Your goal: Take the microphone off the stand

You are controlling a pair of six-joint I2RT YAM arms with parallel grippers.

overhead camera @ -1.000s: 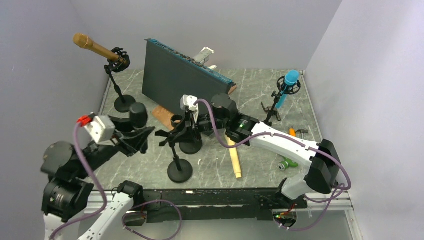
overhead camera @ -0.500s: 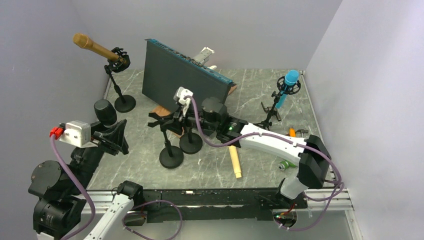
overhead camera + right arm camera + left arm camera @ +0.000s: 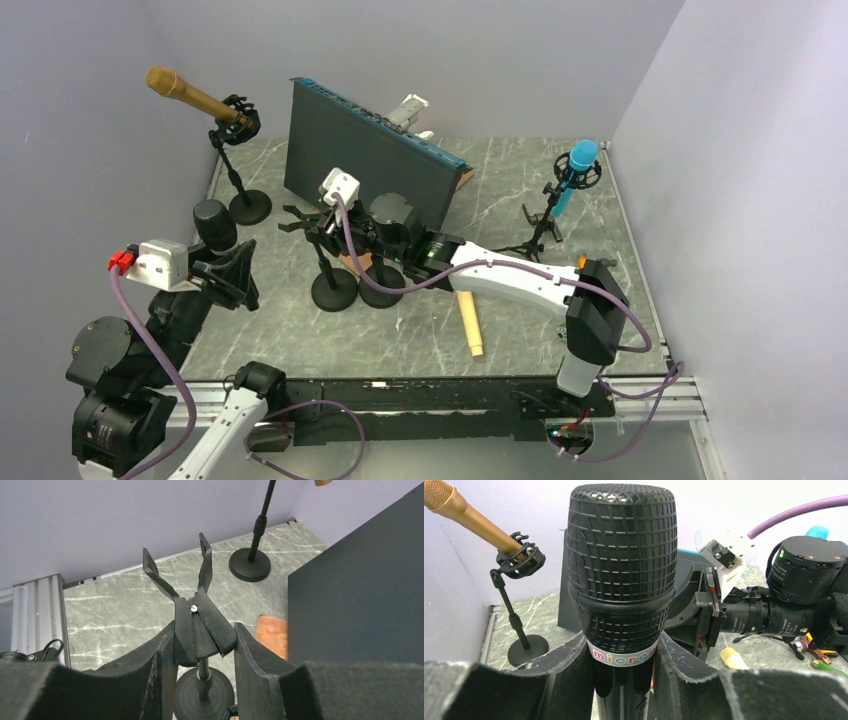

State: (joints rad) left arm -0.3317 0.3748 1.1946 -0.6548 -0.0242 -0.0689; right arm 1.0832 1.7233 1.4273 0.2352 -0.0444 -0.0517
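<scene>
Left claw [image 3: 622,656] clamps the black microphone [image 3: 621,580] below its round mesh head; right claw [image 3: 202,647] pinches the forked stand [image 3: 196,611].

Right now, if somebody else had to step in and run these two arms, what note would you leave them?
Left tool: shut on the black microphone, held upright, well apart from the stand.
Right tool: shut on the stand's clip, which is empty.
Done: the microphone is out of the clip.
Left: probably set the microphone down and let go of the stand.
</scene>
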